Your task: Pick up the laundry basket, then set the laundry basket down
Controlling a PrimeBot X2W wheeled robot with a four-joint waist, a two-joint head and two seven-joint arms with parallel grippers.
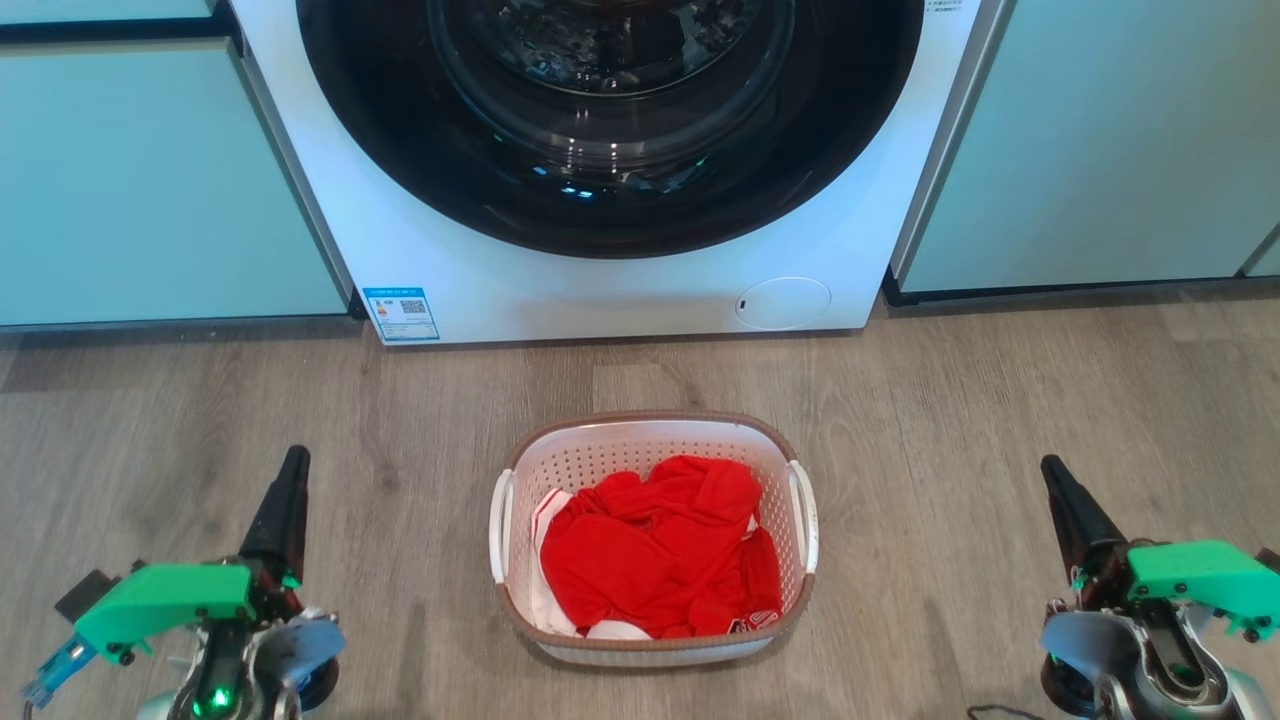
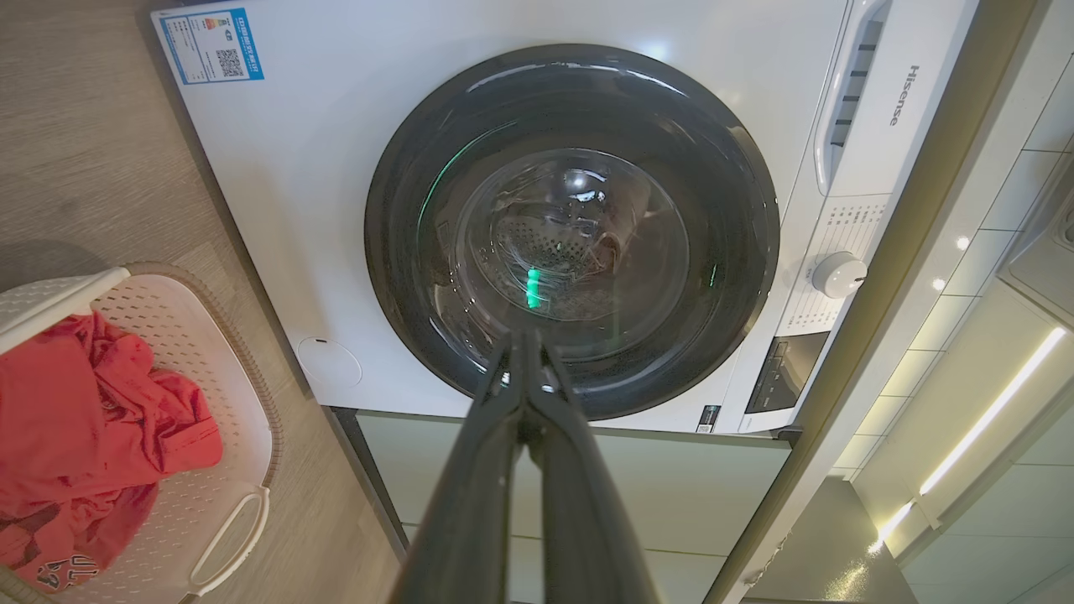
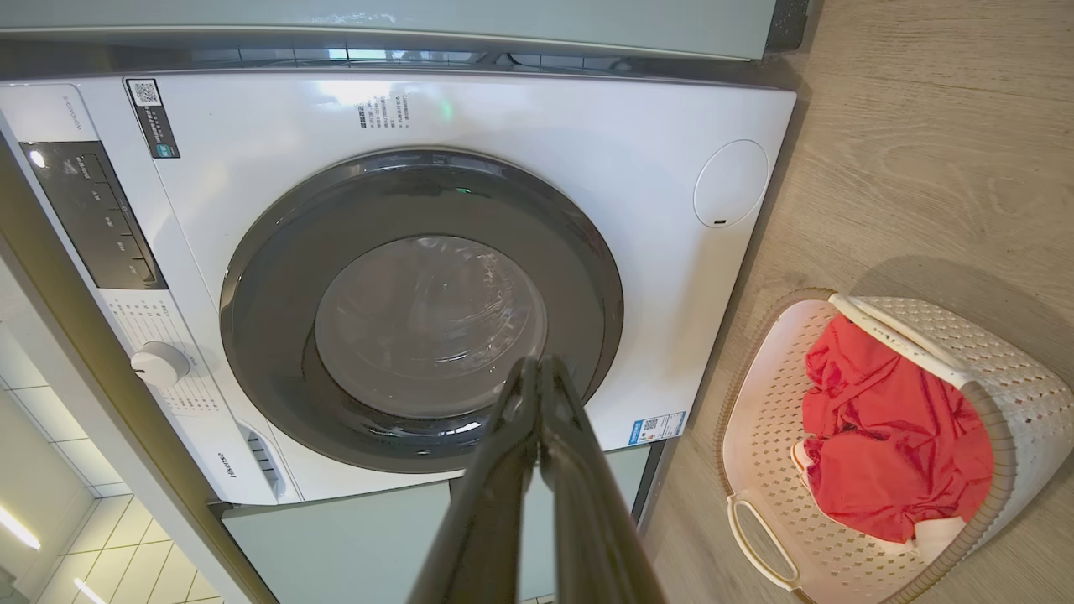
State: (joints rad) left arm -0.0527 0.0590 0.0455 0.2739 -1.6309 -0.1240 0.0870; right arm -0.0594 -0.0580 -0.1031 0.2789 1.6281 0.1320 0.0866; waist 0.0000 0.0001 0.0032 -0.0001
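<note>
One laundry basket point(image 1: 600, 460) stands on the floor point(image 1: 950, 400), midway between the two end effectors. It is short of the floor's far edge, where the washing machine point(image 1: 560, 285) stands, and is not touching it. Basket: white perforated plastic, rounded-rectangular, brown woven-look rim, a white loop handle point(image 1: 803, 515) on each side. Inside, a crumpled red garment point(image 1: 655, 545) covers most of the bottom. A bit of white fabric point(image 1: 548, 600) pokes out under it. Dark print on the red cloth, unreadable. Floor: grey wood-grain planks, matte.

Left end effector point(image 1: 296, 460) and right end effector point(image 1: 1050, 470): long dark tapered fingers pressed together tip to tip, clenched on nothing, both well apart from the basket. Green plastic housings point(image 1: 165, 598) sit behind them.

Washing machine: glossy white front, round dark door point(image 1: 610, 130) with a glass bowl, cut off at the top in the head view. Drum contents hard to make out. Blue label point(image 1: 401, 313) at its lower corner, text too small. Pale green cabinet fronts point(image 1: 140, 180) flank it.
</note>
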